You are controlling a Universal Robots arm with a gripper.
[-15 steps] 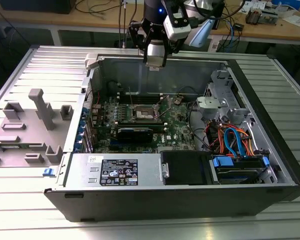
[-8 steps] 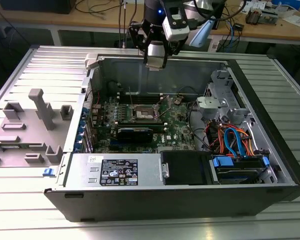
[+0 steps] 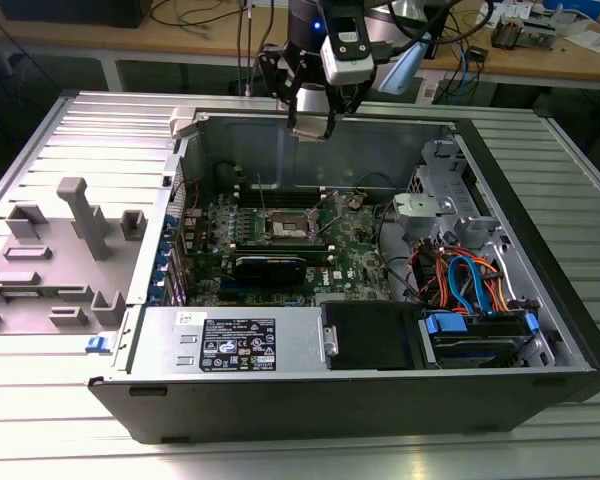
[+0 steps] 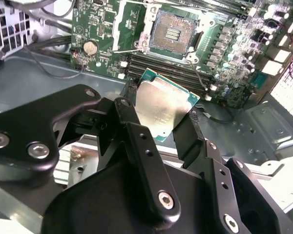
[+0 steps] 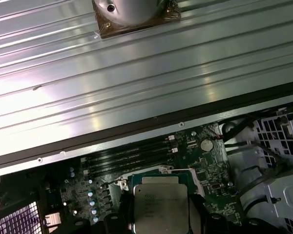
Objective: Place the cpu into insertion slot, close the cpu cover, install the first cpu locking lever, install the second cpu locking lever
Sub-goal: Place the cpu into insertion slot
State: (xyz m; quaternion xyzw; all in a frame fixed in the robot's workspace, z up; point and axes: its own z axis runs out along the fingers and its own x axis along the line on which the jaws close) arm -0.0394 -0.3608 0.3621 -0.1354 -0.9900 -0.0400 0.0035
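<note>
My gripper (image 3: 311,122) hangs above the back wall of the open computer case, shut on the cpu. In the second wrist view the cpu (image 4: 162,105) is a silver square with a green edge, clamped between two black fingers (image 4: 132,117), with the gripper (image 4: 158,119) pointing almost straight down. The first wrist view shows the cpu (image 5: 158,204) from above, with the gripper (image 5: 159,217) around it. The insertion slot (image 4: 172,33) lies open on the green motherboard, its contacts bare. The cpu cover (image 4: 135,27) stands raised at the slot's side. The insertion slot (image 3: 292,228) sits below the gripper, nearer the case's middle.
Long black memory slots (image 4: 161,66) run between the slot and the held chip. A black card (image 3: 270,265), a power supply (image 3: 235,345) and a bundle of coloured cables (image 3: 470,280) occupy the case. A grey fixture tray (image 3: 70,240) lies at the exterior view's left.
</note>
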